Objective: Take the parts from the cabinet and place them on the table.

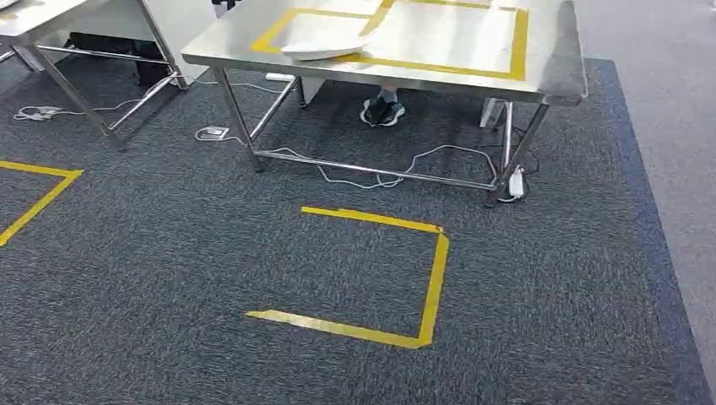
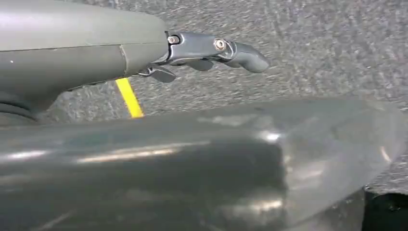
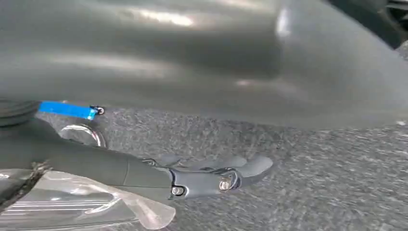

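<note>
right robot hand hangs over the dark carpet with clear plastic back by its wrist, fingers reaching past it (the hand itself is empty). left robot hand has its fingers loosely apart with nothing in them, a strip of yellow tape on the floor beneath. ahead stands the steel desk, a white part already lying inside its yellow outline.
</note>
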`<control>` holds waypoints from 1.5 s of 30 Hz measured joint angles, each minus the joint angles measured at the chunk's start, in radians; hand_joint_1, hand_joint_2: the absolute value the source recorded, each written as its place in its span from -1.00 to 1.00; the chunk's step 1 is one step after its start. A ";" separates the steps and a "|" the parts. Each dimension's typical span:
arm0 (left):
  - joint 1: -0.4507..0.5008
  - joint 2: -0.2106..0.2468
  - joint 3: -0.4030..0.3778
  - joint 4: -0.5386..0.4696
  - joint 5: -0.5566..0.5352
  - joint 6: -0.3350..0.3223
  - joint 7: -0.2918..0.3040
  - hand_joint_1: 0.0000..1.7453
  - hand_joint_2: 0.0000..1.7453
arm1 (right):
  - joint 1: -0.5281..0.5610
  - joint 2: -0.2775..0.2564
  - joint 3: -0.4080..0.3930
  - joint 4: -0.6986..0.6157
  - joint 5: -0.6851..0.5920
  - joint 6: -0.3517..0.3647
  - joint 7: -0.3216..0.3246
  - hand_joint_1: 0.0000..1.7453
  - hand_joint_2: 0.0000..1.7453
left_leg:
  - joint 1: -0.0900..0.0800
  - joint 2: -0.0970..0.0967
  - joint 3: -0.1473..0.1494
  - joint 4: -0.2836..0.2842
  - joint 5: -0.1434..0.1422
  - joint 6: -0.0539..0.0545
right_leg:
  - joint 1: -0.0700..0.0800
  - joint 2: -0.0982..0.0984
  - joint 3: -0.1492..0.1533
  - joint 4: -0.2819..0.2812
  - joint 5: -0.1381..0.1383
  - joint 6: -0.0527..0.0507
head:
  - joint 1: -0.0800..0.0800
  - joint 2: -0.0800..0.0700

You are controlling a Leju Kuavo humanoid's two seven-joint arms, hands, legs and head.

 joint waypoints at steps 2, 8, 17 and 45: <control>-0.001 -0.005 0.002 0.008 0.006 0.000 0.000 -1.00 -1.00 | 0.000 -0.002 0.005 0.000 -0.002 0.000 0.000 -1.00 -1.00 | 0.001 0.000 -0.042 0.017 0.021 -0.008 | -0.004 -0.001 0.084 -0.083 0.074 0.002 | 0.000 0.000; -0.003 -0.006 0.002 0.017 0.039 0.001 -0.002 -1.00 -1.00 | 0.002 -0.003 0.007 0.000 -0.001 0.015 0.000 -1.00 -1.00 | -0.002 -0.001 -0.076 0.054 0.057 -0.039 | -0.007 -0.005 0.262 -0.377 -0.060 -0.044 | 0.001 0.000; -0.001 -0.007 -0.007 0.031 0.088 0.001 -0.028 -1.00 -1.00 | 0.003 -0.003 0.008 0.003 -0.002 0.028 0.005 -1.00 -1.00 | 0.022 -0.007 -0.005 0.161 -0.053 -0.071 | -0.008 -0.010 0.219 -0.355 -0.028 -0.049 | -0.003 0.000; -0.016 -0.002 -0.057 0.035 0.180 0.001 -0.040 -1.00 -1.00 | 0.012 -0.003 -0.022 0.013 -0.002 0.039 0.010 -1.00 -1.00 | 0.007 -0.008 0.012 0.036 -0.020 -0.024 | 0.000 -0.004 0.151 -0.330 0.001 -0.024 | 0.005 0.000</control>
